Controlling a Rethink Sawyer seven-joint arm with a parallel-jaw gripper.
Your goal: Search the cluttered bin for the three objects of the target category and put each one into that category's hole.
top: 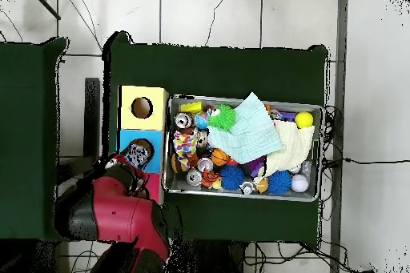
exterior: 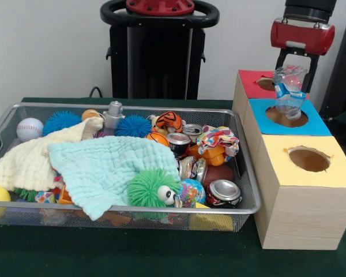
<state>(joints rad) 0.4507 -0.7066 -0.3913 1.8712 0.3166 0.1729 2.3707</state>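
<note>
The silver wire-mesh bin lies on the green table, full of toys; it also shows in the overhead view. My gripper hangs at the right over the blue box, shut on a crushed clear bottle with a blue label. The bottle's lower end sits right at the blue box's hole. In the overhead view the bottle covers that hole beside the arm. Silver-topped cans lie in the bin's right half: one, another, a third.
A red box, the blue box and a yellow box stand in a row right of the bin, each with a top hole. A mint cloth, a cream cloth, spiky balls and a baseball fill the bin.
</note>
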